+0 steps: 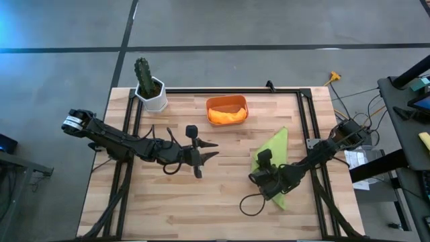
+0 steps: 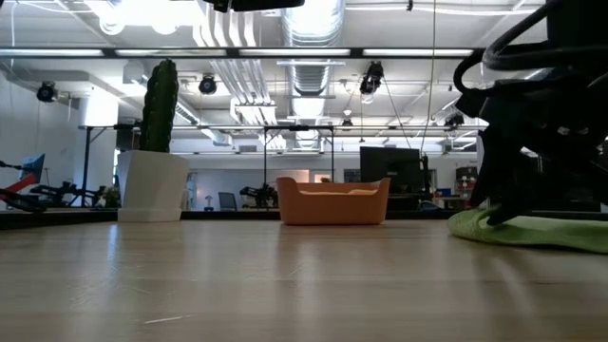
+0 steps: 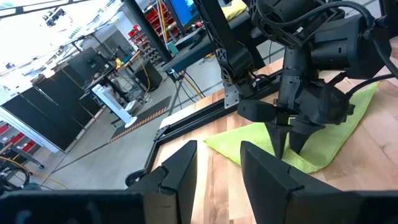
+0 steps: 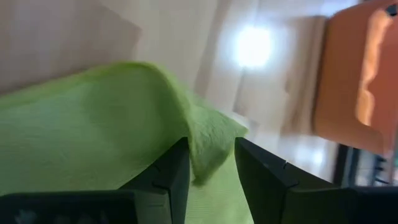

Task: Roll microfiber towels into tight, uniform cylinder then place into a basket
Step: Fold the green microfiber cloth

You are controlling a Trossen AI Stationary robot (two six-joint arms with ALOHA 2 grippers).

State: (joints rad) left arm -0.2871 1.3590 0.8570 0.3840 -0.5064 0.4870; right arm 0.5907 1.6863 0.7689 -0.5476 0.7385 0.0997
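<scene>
Right gripper: fingers parted around a raised fold of the green towel, which lies at the tabletop's 4 o'clock. Left gripper: near center, fingers narrowly parted, holding nothing. Basket, at 12 o'clock, contains the orange towel.

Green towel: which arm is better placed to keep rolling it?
Right. The right gripper is down on the green towel, with a raised fold between its open fingers. The left gripper hangs over bare wood mid-table, holding nothing. The orange towel already lies in the basket.
</scene>
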